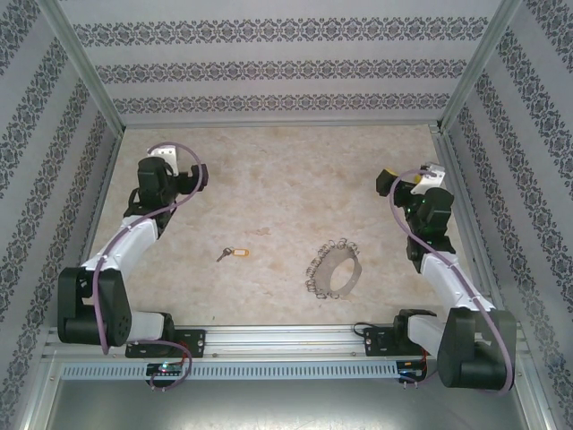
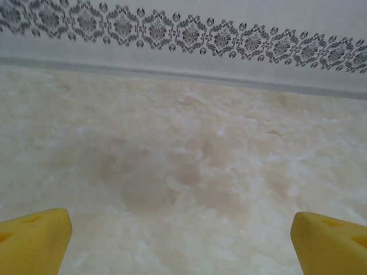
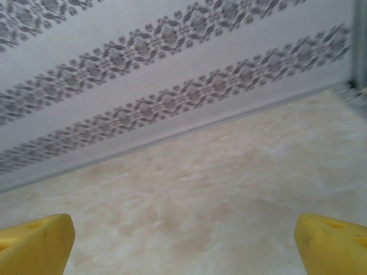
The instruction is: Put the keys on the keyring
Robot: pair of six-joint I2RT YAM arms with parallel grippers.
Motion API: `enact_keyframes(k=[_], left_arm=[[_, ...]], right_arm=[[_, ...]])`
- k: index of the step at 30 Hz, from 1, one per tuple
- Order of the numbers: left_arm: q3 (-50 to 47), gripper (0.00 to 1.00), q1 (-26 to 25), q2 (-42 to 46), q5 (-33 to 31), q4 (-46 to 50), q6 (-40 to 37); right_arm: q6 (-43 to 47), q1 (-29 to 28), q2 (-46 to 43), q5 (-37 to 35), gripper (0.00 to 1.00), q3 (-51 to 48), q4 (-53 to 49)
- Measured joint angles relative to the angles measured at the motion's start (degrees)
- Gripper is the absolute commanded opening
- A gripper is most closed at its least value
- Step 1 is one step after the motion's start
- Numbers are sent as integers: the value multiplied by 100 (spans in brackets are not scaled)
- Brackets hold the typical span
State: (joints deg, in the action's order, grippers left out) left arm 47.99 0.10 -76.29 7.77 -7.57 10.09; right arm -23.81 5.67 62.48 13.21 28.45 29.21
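The keys, a tiny silver key joined to a yellow-orange tag, lie flat on the beige table a little left of centre. The keyring, a large thin ring strung with several small silver pieces, lies to their right. My left gripper hovers at the far left, well behind the keys, open with nothing between its yellow pads. My right gripper is at the far right, behind the keyring, also open and empty, its pads spread wide over bare tabletop.
Patterned walls enclose the table on the back, left and right. A metal rail carrying both arm bases runs along the near edge. Both wrist views face the back wall across bare beige table.
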Motion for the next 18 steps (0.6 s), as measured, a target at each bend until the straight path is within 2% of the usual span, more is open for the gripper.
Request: enact_keyframes(k=[4,9,14,18], left_arm=[[350,99,-201,116,179,780,470],[509,99,-866,339,369,1464,702],[551,98,-1663,501,428,2057,710],[717,95,-2321,463,492,2413,704]], right_arm=[[-754,127,188,931,98,138,-120],[-1652,210,433,1698,98,157,-149],[-2118,210,269,1886,98,153,-420],[-2133,210,-101,1902,95,149,-922]])
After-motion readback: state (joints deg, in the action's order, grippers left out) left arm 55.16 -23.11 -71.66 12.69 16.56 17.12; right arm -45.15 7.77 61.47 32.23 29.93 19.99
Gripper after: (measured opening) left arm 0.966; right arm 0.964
